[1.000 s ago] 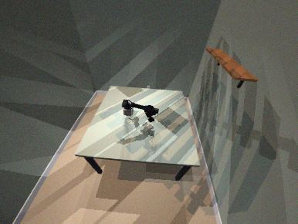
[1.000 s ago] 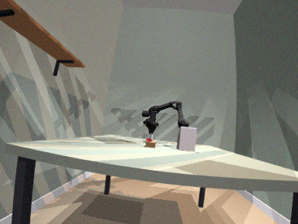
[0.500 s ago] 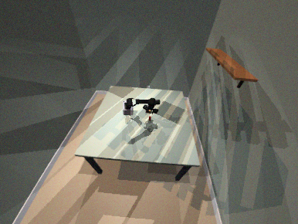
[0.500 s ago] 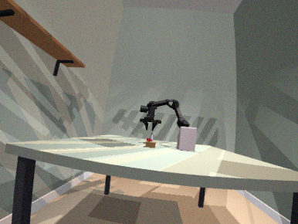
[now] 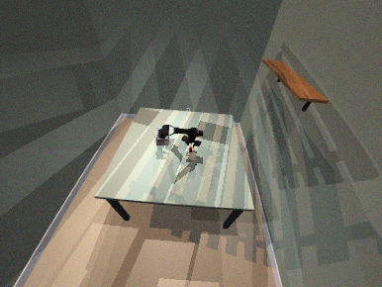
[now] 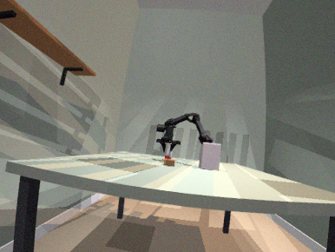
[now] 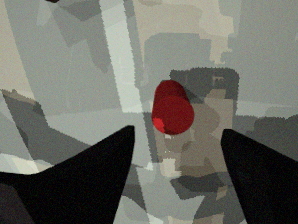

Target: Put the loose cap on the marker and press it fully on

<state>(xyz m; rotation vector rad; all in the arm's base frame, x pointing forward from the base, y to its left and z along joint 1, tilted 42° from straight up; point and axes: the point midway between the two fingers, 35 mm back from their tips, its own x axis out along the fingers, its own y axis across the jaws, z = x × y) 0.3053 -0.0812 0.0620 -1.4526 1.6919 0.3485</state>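
Observation:
The red cap (image 5: 191,149) (image 6: 167,156) (image 7: 172,114) stands on the table. In the wrist view it shows from above, just ahead of the gap between the fingertips and a little nearer the left one. My gripper (image 5: 191,142) (image 6: 169,149) (image 7: 178,134) is open, points down and is above the cap, with nothing held. The small brown holder block (image 6: 169,162) is in front of the cap in the exterior view; in the top view the arm hides it. The marker cannot be made out clearly against the pale area between the fingers in the exterior view.
A lilac box (image 5: 161,139) (image 6: 210,155) stands on the table (image 5: 134,183) (image 6: 130,175) by the arm's base. A wooden shelf (image 5: 295,82) (image 6: 52,43) is fixed to the wall, well away from the arm. Shadows and light stripes cross the table top.

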